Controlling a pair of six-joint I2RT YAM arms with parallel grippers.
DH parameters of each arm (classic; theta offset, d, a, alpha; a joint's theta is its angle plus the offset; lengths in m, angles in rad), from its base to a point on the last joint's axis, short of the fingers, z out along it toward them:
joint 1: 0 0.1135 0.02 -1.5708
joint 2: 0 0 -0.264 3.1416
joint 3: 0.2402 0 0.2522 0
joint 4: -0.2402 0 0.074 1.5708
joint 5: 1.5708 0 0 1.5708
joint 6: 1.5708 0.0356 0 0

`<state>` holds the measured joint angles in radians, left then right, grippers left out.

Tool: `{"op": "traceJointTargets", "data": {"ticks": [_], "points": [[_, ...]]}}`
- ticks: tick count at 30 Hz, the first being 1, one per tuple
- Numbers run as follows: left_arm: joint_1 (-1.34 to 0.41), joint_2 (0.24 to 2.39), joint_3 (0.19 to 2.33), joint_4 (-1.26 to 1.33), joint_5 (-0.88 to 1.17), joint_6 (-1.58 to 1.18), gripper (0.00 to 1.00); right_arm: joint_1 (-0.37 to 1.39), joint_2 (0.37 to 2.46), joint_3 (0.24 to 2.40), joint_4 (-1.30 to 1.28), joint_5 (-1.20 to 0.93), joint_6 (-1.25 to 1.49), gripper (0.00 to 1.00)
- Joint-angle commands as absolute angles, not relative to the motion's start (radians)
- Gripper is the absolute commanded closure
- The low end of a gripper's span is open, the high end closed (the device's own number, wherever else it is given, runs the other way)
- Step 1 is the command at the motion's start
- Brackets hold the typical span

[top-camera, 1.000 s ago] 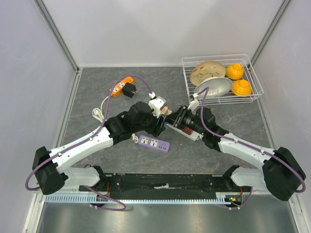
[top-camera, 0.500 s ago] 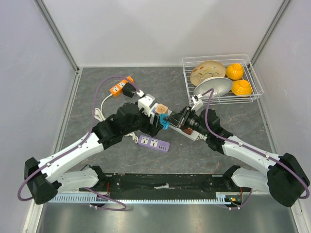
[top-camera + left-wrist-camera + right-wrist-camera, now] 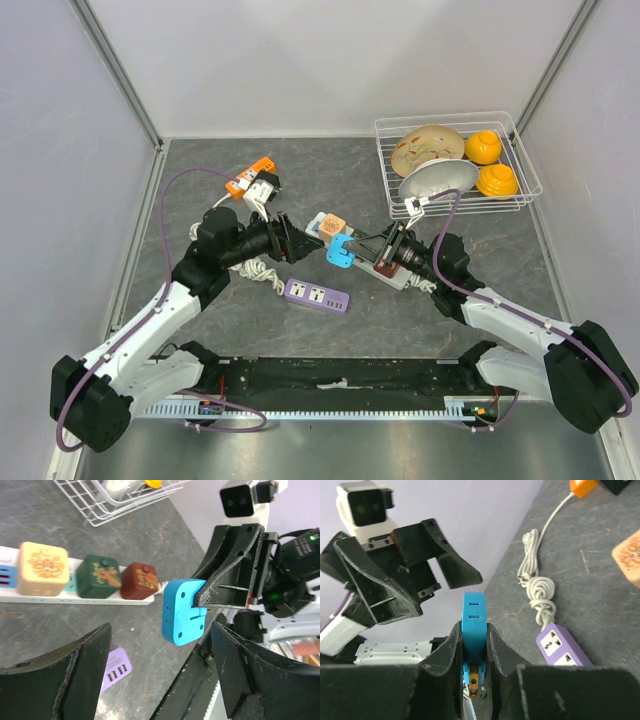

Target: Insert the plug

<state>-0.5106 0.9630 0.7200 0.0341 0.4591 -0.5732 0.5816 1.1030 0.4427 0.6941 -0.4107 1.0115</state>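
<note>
Hands faced each other above the dark grey, stone-patterned worktop (image 3: 200, 160), with the task's square blue plastic plug (image 3: 183, 611) between them. The right hand (image 3: 473, 639) was closed on that plug, one finger pressed on each flat side, with its brass prongs pointing back into the grip and its blue face turned toward the left hand (image 3: 296, 240). The left hand was spread wide and held nothing, its two black fingers (image 3: 70, 680) well apart on either side of the plug's line. The plug was not seated in any socket. In the left wrist view it appeared just beside the end of the long white power strip (image 3: 75, 594), next to a dark red cube-shaped adapter (image 3: 141, 581). A dark green cube (image 3: 101, 570) and a cream cube with an orange print (image 3: 42, 569) followed it along that strip. A small purple power strip (image 3: 316, 296) lay nearer the arm bases, beside a coiled white cable (image 3: 262, 270). A white wire basket (image 3: 520, 150) stood at the far right.
</note>
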Motion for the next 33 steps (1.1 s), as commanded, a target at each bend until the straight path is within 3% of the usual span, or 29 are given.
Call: {"op": "traceJointTargets", "data": {"ticks": [1, 20, 26, 29, 30, 31, 32, 33], "points": [[-0.506, 1.006, 0.709, 0.234, 0.636, -0.704, 0.15, 0.580, 1.121, 0.434, 0.914, -0.497, 1.058, 1.00], [-0.532, 1.114, 0.696, 0.431, 0.827, -0.830, 0.39, 0.581, 1.163, 0.431, 1.058, -0.537, 1.124, 1.00], [-0.540, 1.127, 0.693, 0.456, 0.839, -0.847, 0.57, 0.581, 1.172, 0.430, 1.069, -0.540, 1.124, 1.00], [-0.540, 1.127, 0.686, 0.477, 0.842, -0.864, 0.75, 0.580, 1.177, 0.426, 1.081, -0.549, 1.120, 1.00], [-0.540, 1.127, 0.684, 0.480, 0.844, -0.867, 0.85, 0.581, 1.177, 0.423, 1.081, -0.549, 1.112, 0.97], [-0.540, 1.127, 0.681, 0.482, 0.845, -0.867, 0.89, 0.581, 1.177, 0.422, 1.081, -0.549, 1.109, 0.90], [-0.540, 1.129, 0.680, 0.483, 0.842, -0.865, 0.94, 0.583, 1.175, 0.420, 1.081, -0.549, 1.105, 0.68], [-0.537, 1.127, 0.678, 0.483, 0.841, -0.865, 0.98, 0.581, 1.174, 0.420, 1.080, -0.551, 1.101, 0.55]]}}
